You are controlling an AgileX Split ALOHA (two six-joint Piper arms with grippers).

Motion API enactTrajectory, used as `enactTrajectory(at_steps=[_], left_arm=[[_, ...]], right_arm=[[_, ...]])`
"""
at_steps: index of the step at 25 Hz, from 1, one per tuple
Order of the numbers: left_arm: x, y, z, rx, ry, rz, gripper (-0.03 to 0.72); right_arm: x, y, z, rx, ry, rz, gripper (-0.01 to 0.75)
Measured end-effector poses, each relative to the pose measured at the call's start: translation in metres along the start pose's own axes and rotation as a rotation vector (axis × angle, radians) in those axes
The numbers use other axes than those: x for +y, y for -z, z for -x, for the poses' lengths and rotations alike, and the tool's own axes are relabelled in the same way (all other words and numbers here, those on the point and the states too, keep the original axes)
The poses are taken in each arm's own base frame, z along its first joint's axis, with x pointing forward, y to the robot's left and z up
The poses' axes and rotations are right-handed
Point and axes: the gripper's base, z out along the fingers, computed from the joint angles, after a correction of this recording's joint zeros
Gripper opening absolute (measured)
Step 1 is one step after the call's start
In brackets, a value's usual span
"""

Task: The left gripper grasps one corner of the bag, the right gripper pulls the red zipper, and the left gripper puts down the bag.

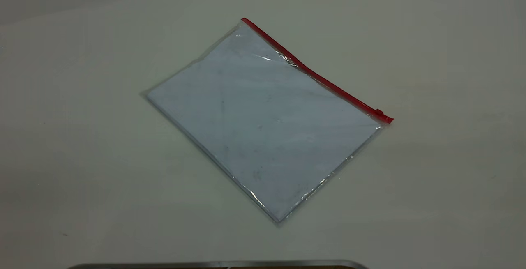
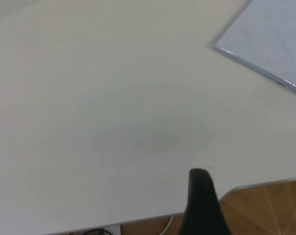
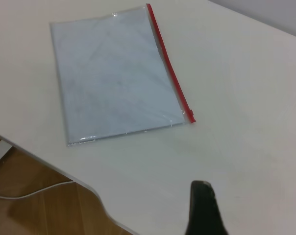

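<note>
Right pincer and left pincer well apart from flat bag, jaw spread untellable

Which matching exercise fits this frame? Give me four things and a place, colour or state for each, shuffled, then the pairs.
Things:
1. bag
2. red zipper
3. slider tab
4. table

Descriptions:
A. at the zipper's end nearer the exterior view's right
B. pale, bare around the bag
C. runs along one long edge of the bag
D. lies flat, clear plastic over pale sheets, untouched by either tool

Pairs: 1-D, 2-C, 3-A, 4-B
</note>
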Motion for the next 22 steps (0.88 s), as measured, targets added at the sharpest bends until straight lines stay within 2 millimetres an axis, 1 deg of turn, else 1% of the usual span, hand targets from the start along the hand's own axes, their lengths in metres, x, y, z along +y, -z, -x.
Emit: enactTrajectory(at_steps=[6, 10, 22], left_arm=[[-0.0001, 0.0000, 0.0000, 0.000, 0.003, -0.001, 0.590], [-0.0034, 0.0001, 0.0005, -0.004, 0.054, -0.037, 0.590], [-0.0037, -0.0001, 0.0004, -0.004, 0.063, -0.041, 0.590]], right_arm=[[0.0000, 0.0000, 0.0000, 0.000, 0.000, 0.000, 0.530], [0.0000, 0.0000, 0.0000, 0.000, 0.000, 0.000, 0.530], [0.0000, 0.0000, 0.0000, 0.000, 0.000, 0.000, 0.530]])
